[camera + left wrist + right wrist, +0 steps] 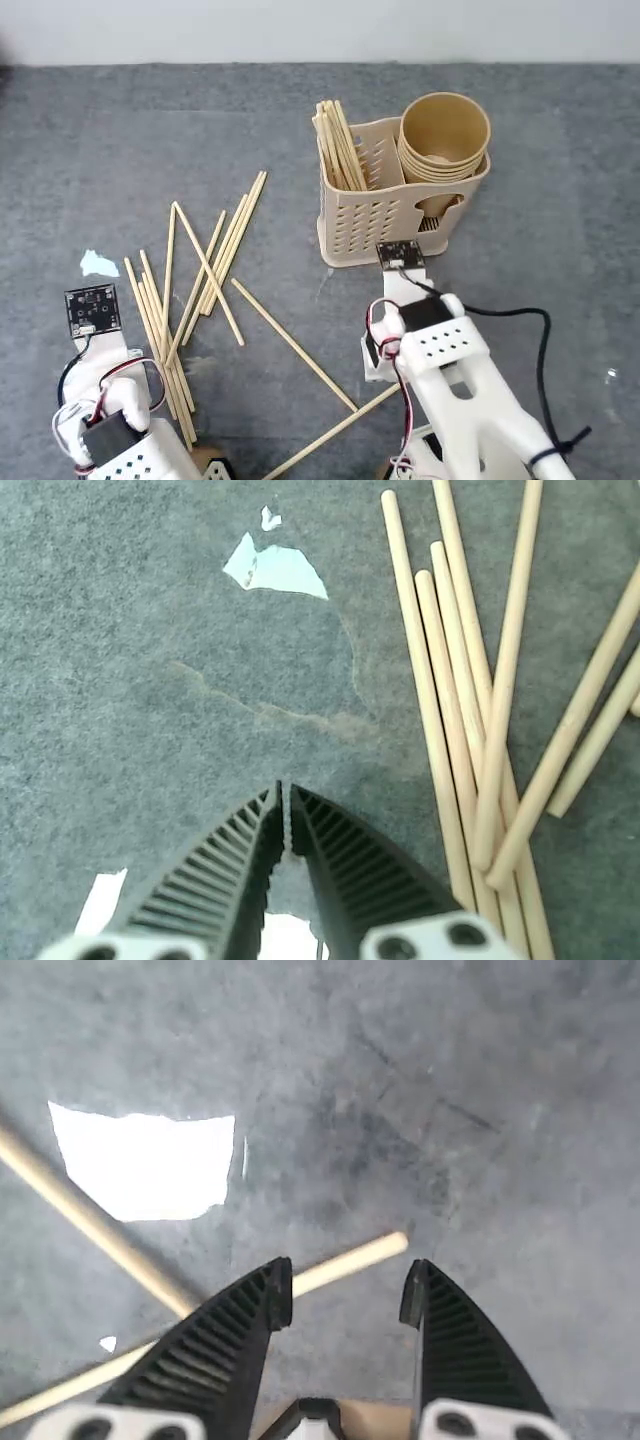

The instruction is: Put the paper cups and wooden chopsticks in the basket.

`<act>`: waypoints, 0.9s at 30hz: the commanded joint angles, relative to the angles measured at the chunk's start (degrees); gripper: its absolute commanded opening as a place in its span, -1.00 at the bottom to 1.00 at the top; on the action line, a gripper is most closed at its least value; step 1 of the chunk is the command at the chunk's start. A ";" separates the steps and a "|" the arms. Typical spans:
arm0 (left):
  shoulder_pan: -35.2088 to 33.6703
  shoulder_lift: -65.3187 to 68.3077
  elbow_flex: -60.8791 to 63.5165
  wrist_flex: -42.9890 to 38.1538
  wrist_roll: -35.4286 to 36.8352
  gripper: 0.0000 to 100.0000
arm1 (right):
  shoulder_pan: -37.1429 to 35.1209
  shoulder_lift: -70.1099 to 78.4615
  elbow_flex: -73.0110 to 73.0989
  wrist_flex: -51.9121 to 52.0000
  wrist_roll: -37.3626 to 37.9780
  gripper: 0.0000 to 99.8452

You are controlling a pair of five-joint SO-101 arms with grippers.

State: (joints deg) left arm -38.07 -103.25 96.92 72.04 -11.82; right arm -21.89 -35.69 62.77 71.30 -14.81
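High view: slotted plastic basket (400,215) at the fuzzy table's (100,130) far edge holds stacked paper cups (445,135) and round wooden chopsticks (335,145); others strewn front-left. Ribbed left gripper (285,790) pressed together; right gripper (347,1270) spread.

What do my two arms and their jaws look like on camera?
Both arms are white plastic shells dotted with small holes. The left arm carries a black motor block and looped red, black and white wires; the right arm trails a thick black cable. Each wrist has a small black circuit board. The jaws are black, tapered, ribbed wedges on white bases.
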 commanded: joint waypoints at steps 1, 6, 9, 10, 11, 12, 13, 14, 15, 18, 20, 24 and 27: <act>-0.44 -1.05 -0.48 0.44 -0.35 -0.98 | -1.71 -1.10 0.88 -2.42 -0.79 -0.62; -0.44 -1.05 -0.48 0.44 -0.35 -0.98 | -2.59 -1.10 2.02 -5.23 -1.58 -0.62; -0.44 -1.05 -0.48 0.44 -0.35 -0.98 | -2.59 -1.01 5.10 -10.33 -2.02 -0.62; -0.44 -1.05 -0.48 0.44 -0.35 -0.98 | -2.59 -1.01 5.98 -11.47 -2.02 -0.62; -0.44 -1.05 -0.48 0.44 -0.35 -0.98 | -2.59 -1.01 6.68 -12.26 -2.02 -0.62; -0.44 -1.05 -0.48 0.44 -0.35 -0.98 | -2.59 -1.01 7.03 -12.53 -2.02 -0.62; -0.44 -1.05 -0.48 0.44 -0.35 -0.98 | -2.59 -1.01 7.21 -12.53 -2.02 -0.62; -0.44 -1.05 -0.48 0.44 -0.35 -0.98 | -2.59 -1.01 7.21 -12.53 -2.02 -0.62; -0.44 -1.05 -0.48 0.44 -0.35 -0.98 | -2.59 -1.01 7.21 -12.53 -2.02 -0.62; -0.44 -1.05 -0.48 0.44 -0.35 -0.98 | -2.15 -1.01 7.12 -11.74 -1.93 -0.62; -0.44 -1.05 -0.48 0.44 -0.35 -0.98 | -2.15 -1.10 5.80 -9.19 -1.85 -0.62; -0.44 -1.05 -0.48 0.44 -0.35 -0.98 | -2.15 -1.54 2.11 -7.08 -2.11 -0.62; -0.44 -1.05 -0.48 0.44 -0.35 -0.98 | -2.59 -1.45 -0.09 -6.73 -1.93 -0.62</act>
State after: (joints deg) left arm -38.07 -103.25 96.92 72.04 -11.82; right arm -24.18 -35.87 67.08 63.74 -16.40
